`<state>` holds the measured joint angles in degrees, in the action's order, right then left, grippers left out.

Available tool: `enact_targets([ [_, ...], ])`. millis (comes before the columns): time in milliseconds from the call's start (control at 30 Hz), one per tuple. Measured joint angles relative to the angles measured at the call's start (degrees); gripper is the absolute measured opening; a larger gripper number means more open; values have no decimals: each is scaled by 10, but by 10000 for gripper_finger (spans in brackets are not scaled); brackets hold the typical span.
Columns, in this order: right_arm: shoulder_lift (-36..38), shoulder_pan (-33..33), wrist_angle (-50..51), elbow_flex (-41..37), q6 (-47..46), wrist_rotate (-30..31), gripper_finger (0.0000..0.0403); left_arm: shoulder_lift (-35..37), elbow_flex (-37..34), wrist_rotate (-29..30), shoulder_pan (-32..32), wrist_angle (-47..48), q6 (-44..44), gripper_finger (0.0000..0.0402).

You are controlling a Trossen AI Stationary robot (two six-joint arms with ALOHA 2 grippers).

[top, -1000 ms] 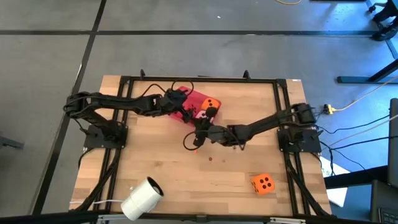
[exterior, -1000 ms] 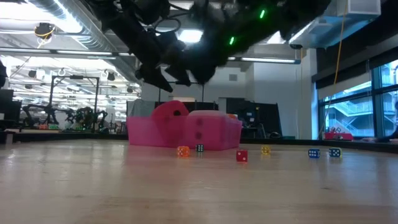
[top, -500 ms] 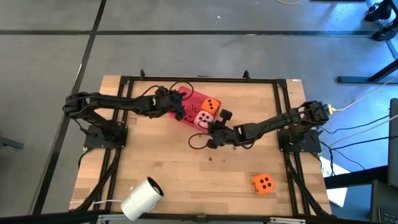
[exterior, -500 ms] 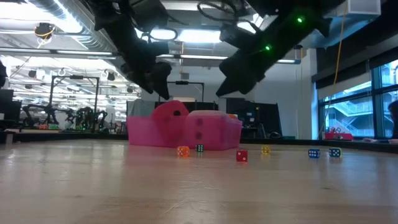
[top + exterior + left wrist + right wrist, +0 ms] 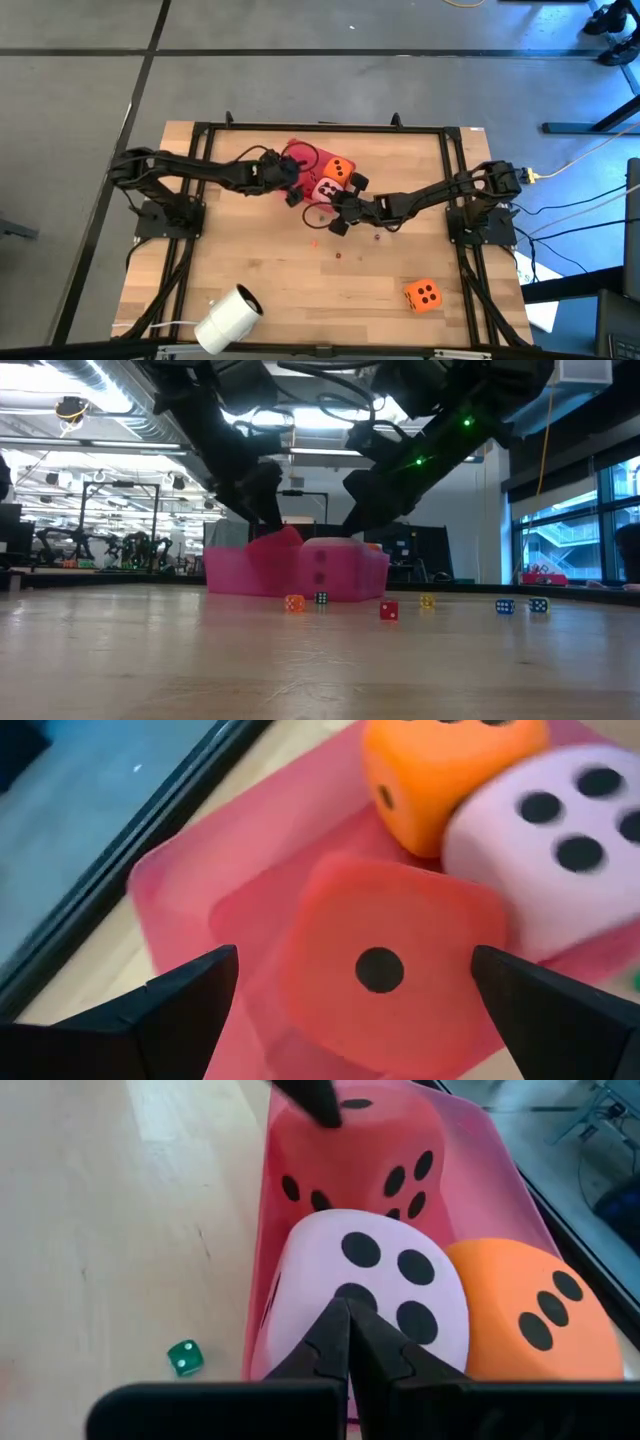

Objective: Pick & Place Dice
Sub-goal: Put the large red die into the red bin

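Note:
A red tray lies on the table's far middle and holds three dice: a red one, an orange one and a pink one. A second orange die sits on the bare wood at the near right. My left gripper is open just above the red die, one finger on either side of it. My right gripper is shut, its tips pointing at the pink die's near face. My right gripper's shut tips stand right at the pink die's near face, slanting down from the table's right. I cannot tell whether they touch it.
Several tiny coloured dice are scattered on the wood near the tray, a green one beside its wall. A white roll lies at the near left. A black frame runs around the table.
My left gripper has sunk toward the red die and stays open. My right gripper has swung from the tray's near side toward the pink die, sinking and rolling at the wrist, still shut. The red die has shifted in the tray; the other dice have not moved.

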<state>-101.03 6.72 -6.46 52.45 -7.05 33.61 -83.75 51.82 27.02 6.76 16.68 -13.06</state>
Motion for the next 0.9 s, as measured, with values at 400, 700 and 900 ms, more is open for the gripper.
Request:
enact_targets([
  [400,0,0,0,0,10,0,0,-17,8,29,-27,6,153,400],
  [700,0,-5,-2,0,26,0,0,13,45,84,8,-24,196,400],
  [900,0,-12,-5,0,31,-2,0,-25,47,-7,83,-112,232,400],
])
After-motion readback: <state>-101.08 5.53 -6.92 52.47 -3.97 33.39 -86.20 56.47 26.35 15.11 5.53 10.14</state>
